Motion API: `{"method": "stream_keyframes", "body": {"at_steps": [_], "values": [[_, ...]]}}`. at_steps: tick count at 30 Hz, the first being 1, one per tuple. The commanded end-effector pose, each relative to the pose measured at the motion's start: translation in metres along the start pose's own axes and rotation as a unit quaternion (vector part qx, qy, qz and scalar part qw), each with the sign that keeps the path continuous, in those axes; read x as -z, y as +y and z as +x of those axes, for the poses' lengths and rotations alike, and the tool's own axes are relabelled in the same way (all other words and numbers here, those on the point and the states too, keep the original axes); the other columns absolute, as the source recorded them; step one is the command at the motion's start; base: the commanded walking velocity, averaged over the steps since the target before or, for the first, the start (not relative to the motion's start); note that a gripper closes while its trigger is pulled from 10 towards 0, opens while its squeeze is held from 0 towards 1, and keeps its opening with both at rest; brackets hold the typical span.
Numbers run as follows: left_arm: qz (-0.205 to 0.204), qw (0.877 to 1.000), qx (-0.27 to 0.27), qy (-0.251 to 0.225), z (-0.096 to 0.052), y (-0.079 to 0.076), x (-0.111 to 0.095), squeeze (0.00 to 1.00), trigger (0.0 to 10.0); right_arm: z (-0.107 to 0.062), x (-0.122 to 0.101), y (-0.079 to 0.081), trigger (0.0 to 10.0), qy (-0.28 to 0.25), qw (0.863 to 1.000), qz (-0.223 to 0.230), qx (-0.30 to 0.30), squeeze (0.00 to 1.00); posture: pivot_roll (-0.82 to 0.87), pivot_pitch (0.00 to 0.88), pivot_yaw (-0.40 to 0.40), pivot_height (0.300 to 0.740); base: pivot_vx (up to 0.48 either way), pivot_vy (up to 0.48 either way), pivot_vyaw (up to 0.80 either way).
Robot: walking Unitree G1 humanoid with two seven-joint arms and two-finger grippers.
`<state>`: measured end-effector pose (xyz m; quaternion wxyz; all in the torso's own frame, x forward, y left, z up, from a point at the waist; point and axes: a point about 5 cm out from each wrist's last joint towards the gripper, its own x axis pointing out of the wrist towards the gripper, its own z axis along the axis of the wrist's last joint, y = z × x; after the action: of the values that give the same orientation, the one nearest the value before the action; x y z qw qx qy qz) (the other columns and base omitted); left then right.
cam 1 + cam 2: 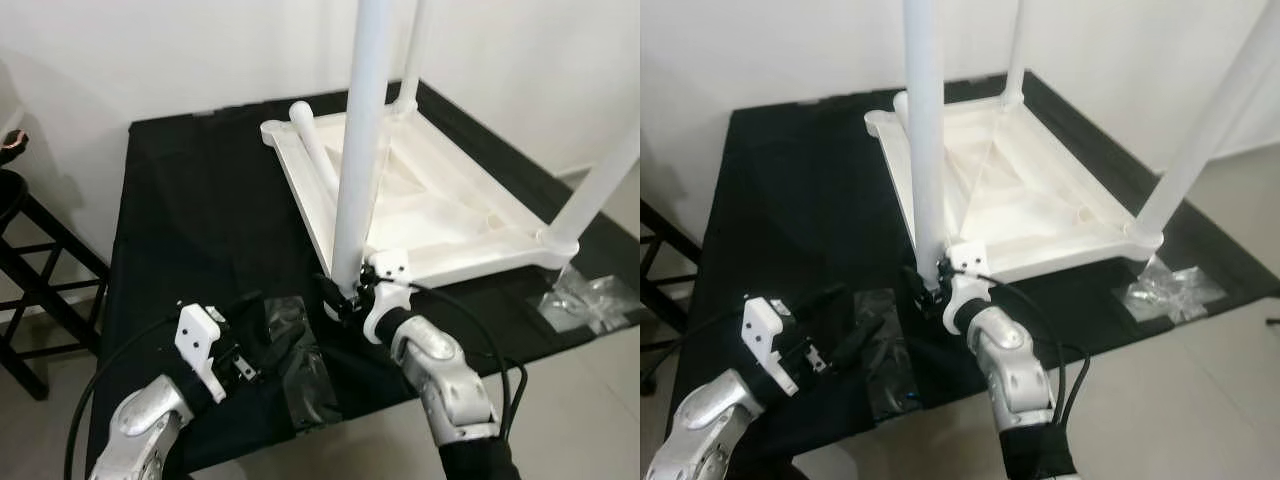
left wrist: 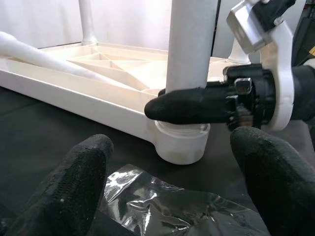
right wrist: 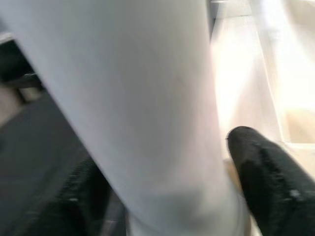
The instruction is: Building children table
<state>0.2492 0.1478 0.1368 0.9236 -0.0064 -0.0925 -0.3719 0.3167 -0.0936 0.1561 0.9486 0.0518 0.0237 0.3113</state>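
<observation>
The white children's table lies upside down on a black-covered worktop. Three legs stand upright in its corner sockets. A fourth leg lies loose on the underside at the far left. My right gripper is shut on the near corner leg just above its socket; that leg fills the space between its fingers in the right wrist view. My left gripper hovers open a little to the left, low over a clear plastic bag, pointing at the same socket.
A second crumpled clear bag lies at the worktop's right front edge. A black wooden stool frame stands on the floor to the left. A white wall runs behind. The left half of the black cloth is bare.
</observation>
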Motion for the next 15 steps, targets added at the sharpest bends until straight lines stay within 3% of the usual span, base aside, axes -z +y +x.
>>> {"method": "stream_keyframes", "body": {"at_steps": [1,2,3,4,7,11,15], "values": [[-0.003,1.0,-0.003,0.004,-0.002,0.0,0.003,0.0,10.0,0.003,-0.007,0.005,10.0,-0.009,0.999,0.0,-0.033,1.0,-0.06,0.154,0.016,0.74,0.0,0.0,0.0],[-0.004,1.0,-0.003,0.004,-0.002,0.0,0.004,0.0,10.0,0.003,-0.015,0.002,10.0,-0.011,0.997,-0.028,-0.073,0.78,-0.05,0.151,0.015,0.74,0.0,0.0,0.0],[-0.004,1.0,-0.003,0.004,-0.002,0.0,0.004,0.0,10.0,0.003,-0.015,0.002,10.0,-0.011,0.997,-0.028,-0.073,0.78,-0.05,0.151,0.015,0.74,0.0,0.0,0.0],[-0.004,1.0,-0.003,0.004,-0.002,-0.001,0.004,0.0,10.0,0.002,-0.024,-0.005,10.0,-0.009,0.992,-0.055,-0.11,0.0,-0.04,0.149,0.012,0.74,0.0,0.0,0.0],[-0.002,1.0,-0.004,0.005,-0.003,-0.003,0.005,0.0,10.0,0.001,-0.043,-0.034,10.0,-0.002,0.982,-0.1,-0.16,0.0,-0.03,0.144,0.007,0.74,0.0,0.0,0.0],[-0.002,1.0,-0.004,0.006,-0.003,-0.003,0.005,0.0,10.0,0.001,-0.048,-0.041,10.0,0.001,0.98,-0.106,-0.169,0.0,-0.02,0.142,0.008,0.74,0.0,0.0,0.0],[-0.002,1.0,-0.001,0.008,-0.004,-0.005,0.006,0.0,10.0,0.002,-0.057,-0.05,10.0,0.013,0.97,-0.117,-0.215,0.0,-0.02,0.139,0.008,0.74,0.0,0.0,0.0]]}}
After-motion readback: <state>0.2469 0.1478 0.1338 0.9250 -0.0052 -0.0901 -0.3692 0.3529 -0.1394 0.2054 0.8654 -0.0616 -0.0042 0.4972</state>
